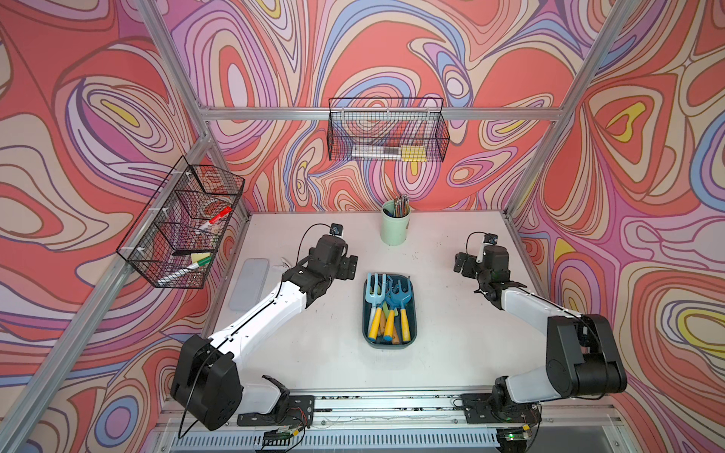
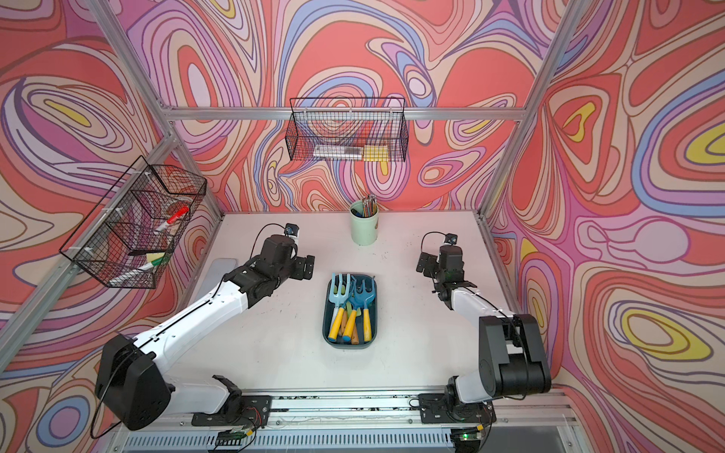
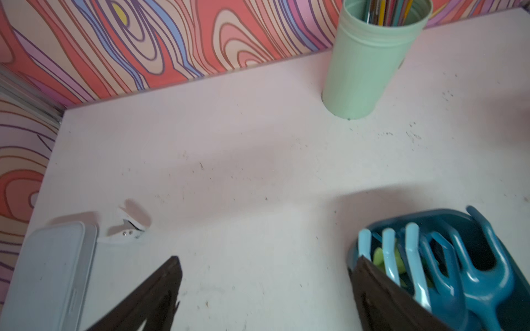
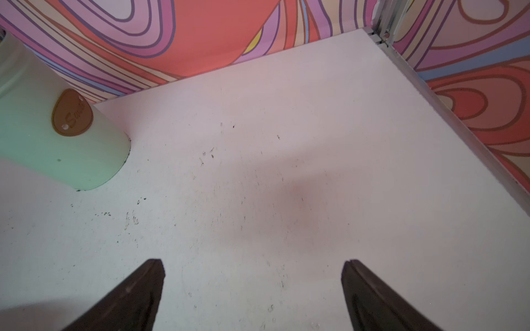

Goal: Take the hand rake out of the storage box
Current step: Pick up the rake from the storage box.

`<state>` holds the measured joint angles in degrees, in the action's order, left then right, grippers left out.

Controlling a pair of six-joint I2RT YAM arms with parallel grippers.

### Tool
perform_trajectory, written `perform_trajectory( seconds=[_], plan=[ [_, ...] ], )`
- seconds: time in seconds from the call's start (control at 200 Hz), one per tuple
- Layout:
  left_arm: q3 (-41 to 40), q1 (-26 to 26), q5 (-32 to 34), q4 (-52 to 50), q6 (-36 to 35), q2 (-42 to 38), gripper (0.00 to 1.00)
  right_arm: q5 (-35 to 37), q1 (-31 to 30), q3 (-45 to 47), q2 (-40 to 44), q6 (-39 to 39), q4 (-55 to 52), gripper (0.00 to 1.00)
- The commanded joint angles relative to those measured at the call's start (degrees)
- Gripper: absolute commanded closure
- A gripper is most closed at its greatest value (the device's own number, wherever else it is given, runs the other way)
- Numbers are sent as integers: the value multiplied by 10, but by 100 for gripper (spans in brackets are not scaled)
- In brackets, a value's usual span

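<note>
Right, the storage box (image 1: 392, 344) sits in the middle of the counter (image 1: 314, 353), and everything else is placed off it. Inside lie several garden tools, heads toward the box's far end; the hand rake (image 1: 375, 291), light blue with a yellow handle, lies along the box's left side and touches a darker blue rake (image 1: 404, 292) beside it. The left tool (image 3: 266, 266) hovers just off the box's far-left corner, jaws spread wide with nothing between them; in the wrist view one finger (image 3: 372, 286) overlaps the box's corner, though I can't tell if it touches. The right tool (image 4: 252, 266) hangs well off to the box's right over bare counter, also gaping wide and empty. Beyond the box's far end stands a mint-green cup (image 1: 395, 227) full of pencils. Well to the box's left, past the left arm, lies a flat pale grey lid (image 1: 249, 284), with a small white object (image 3: 129, 229) just beside it.
</note>
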<state>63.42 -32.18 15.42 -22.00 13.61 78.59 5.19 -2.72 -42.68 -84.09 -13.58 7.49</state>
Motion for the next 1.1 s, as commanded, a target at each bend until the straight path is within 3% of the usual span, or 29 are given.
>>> perform_trajectory(
  seconds=[0.0,0.225,0.421,0.666,0.856,1.097],
  plan=[
    [51,-50,-8,-190,79,29,11,19,-19,-24,10,-25,-73,2],
    [116,-140,-46,-289,193,67,24,38,-49,-51,19,-46,-134,2],
    [144,-209,-30,-313,224,111,39,48,-61,-60,36,-47,-162,2],
    [136,-221,-36,-285,246,157,59,52,-63,-56,46,-46,-169,2],
    [143,-223,-60,-272,243,193,66,51,-63,-54,38,-49,-164,2],
    [127,-225,-52,-258,253,218,66,46,-66,-47,31,-58,-152,2]
  ],
)
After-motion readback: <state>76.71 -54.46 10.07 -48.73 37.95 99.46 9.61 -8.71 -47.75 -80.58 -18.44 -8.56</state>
